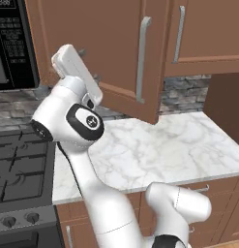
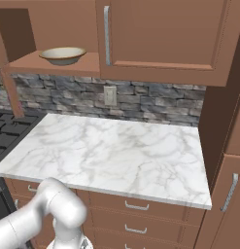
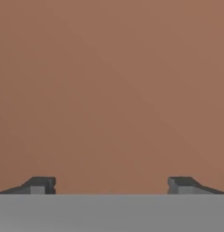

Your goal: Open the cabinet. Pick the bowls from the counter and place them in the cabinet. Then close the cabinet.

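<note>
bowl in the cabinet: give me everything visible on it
The bowl is wide, shallow and cream, with a tan-brown rim, and looks ceramic. It sits upright on the wooden shelf of the open left side of the cabinet, near the shelf's front edge. Nothing else touches it; its inside looks empty.

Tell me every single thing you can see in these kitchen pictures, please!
cabinet: one, brown wood, on the wall above the counter; left door swung open, right door shut.
bar handles: two, silver, upright on the cabinet doors.
bowl: one, cream with a tan rim, on the shelf inside the cabinet.
counter: one, white marble with grey veins, below the cabinet.
stone wall: grey, behind the counter.
wall socket: one, pale, on the stone wall.
microwave: one, black, left of the cabinet.
gas stove: one, black, left of the counter.
drawers: brown, small silver handles, under the counter.
arm: one, white with dark joints, in front of the counter.
end effector: one, dark tips wide apart, facing brown wood.
</note>
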### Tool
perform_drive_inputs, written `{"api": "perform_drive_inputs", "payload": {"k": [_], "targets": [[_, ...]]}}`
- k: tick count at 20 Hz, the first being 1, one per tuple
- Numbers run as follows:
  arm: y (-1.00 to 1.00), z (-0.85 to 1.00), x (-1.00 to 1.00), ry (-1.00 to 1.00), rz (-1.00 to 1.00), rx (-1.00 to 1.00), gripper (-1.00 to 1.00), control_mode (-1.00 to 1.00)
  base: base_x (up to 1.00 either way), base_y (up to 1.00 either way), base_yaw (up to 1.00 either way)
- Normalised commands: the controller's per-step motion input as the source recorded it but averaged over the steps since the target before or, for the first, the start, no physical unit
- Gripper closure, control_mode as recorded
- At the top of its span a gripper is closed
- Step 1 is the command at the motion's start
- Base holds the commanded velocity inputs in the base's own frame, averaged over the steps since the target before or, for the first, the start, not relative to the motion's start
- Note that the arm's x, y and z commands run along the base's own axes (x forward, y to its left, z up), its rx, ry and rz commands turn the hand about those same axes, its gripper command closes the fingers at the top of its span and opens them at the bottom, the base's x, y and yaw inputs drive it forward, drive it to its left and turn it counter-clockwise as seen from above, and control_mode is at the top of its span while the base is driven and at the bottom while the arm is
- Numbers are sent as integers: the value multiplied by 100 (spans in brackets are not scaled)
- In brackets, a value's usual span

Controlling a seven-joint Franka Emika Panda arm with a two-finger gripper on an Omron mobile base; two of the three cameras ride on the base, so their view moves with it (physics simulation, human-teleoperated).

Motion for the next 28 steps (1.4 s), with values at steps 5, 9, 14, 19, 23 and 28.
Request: {"api": "perform_drive_inputs", "payload": {"k": [5, 9, 14, 19, 23, 28], "targets": [[-42, 0, 100, 0, 0, 19, -100, -100, 0, 0, 0], [-78, 0, 100, 0, 9, 30, -100, -100, 0, 0, 0], [-67, 0, 100, -2, 25, 28, -100, -100, 0, 0, 0], [-46, -63, 100, -2, 46, 25, -100, -100, 0, 0, 0], [-5, -100, 100, -9, 53, 10, -100, -100, 0, 0, 0], [2, -100, 100, -13, 48, 2, -100, -100, 0, 0, 0]]}}
